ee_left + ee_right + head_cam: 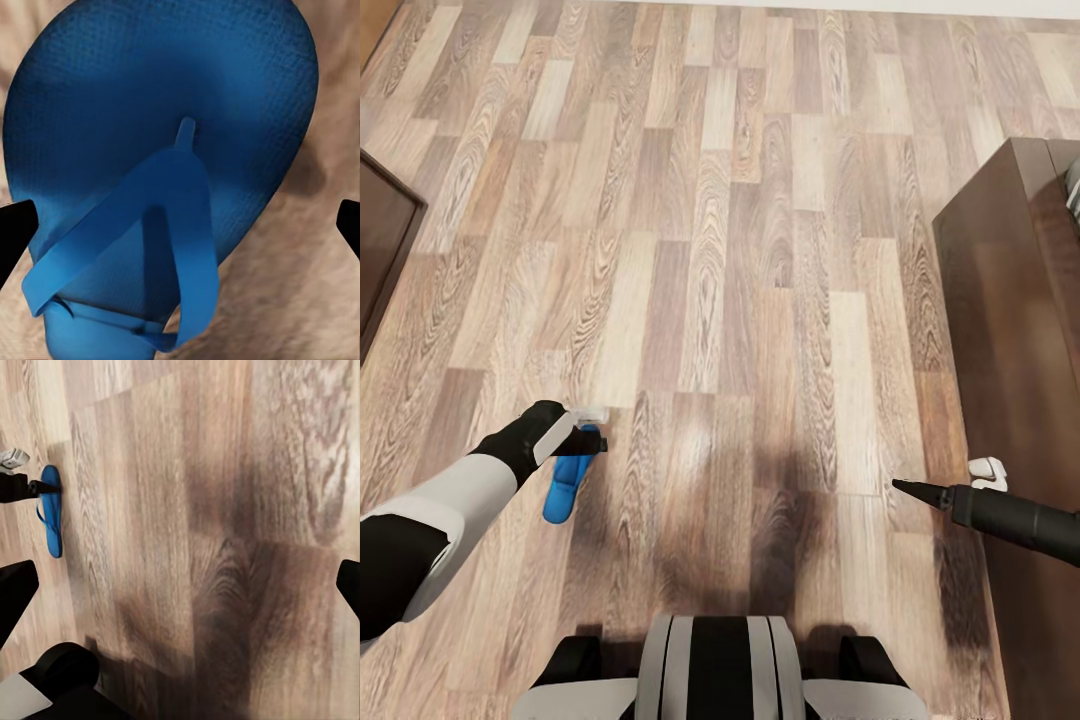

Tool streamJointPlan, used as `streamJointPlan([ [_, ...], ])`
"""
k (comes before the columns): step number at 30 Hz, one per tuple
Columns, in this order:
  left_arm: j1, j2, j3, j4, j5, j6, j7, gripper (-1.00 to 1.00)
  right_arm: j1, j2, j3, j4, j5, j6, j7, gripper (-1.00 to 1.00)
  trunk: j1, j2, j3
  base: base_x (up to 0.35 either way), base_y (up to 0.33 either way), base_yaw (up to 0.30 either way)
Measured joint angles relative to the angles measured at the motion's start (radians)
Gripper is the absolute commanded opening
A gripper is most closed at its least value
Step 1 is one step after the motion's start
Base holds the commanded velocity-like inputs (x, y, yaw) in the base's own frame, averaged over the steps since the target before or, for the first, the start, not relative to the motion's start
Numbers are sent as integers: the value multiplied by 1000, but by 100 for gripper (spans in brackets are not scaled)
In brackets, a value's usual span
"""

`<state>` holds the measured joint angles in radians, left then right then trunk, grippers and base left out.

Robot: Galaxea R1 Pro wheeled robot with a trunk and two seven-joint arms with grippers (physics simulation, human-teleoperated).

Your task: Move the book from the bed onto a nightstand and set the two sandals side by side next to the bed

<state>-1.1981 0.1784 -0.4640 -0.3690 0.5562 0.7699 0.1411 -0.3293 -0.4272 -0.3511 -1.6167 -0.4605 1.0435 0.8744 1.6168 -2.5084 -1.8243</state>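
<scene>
One bright blue sandal (563,487) lies flat on the wood-plank floor, strap side up. My left gripper (588,438) hangs right over its toe end, open. In the left wrist view the sandal (150,127) lies close below, between the two dark fingertips (15,229), which stand wide apart and do not touch it. The right wrist view sees the same sandal (51,514) from afar, with the left gripper at its end. My right gripper (910,489) (180,592) hovers open over bare floor, holding nothing. The book is out of view.
A dark brown glossy wooden piece of furniture (1010,350) runs along the right side, close to my right arm. Another dark brown piece (380,240) stands at the left edge. Wood-plank floor (720,250) stretches ahead. My own base (720,670) is at the bottom.
</scene>
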Motion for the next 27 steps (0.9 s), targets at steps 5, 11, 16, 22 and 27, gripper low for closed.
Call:
streamJointPlan([
  [5, 0, 1, 0, 0, -1, 0, 1, 100, 0, 0, 0, 0, -1, 0, 0, 100, 1, -1, -8, 0, 0, 0],
  [11, 1, 5, 1, 0, -1, -1, 3, 100, 0, 1, 0, 0, -1, 0, 0, 100, 1, -1, -8, 0, 0, 0],
  [16, 1, 9, 2, 1, -1, -2, 6, 100, 0, 1, 0, 0, -1, 0, 0, 100, 1, -1, -8, 0, 0, 0],
  [22, 3, 12, 4, 2, -2, -12, 8, 100, 0, 1, 0, 0, -1, 0, 0, 100, 1, -1, -8, 0, 0, 0],
  [27, 3, 13, 4, 2, -2, -25, 9, 100, 0, 1, 0, 0, -1, 0, 0, 100, 1, -1, -8, 0, 0, 0],
])
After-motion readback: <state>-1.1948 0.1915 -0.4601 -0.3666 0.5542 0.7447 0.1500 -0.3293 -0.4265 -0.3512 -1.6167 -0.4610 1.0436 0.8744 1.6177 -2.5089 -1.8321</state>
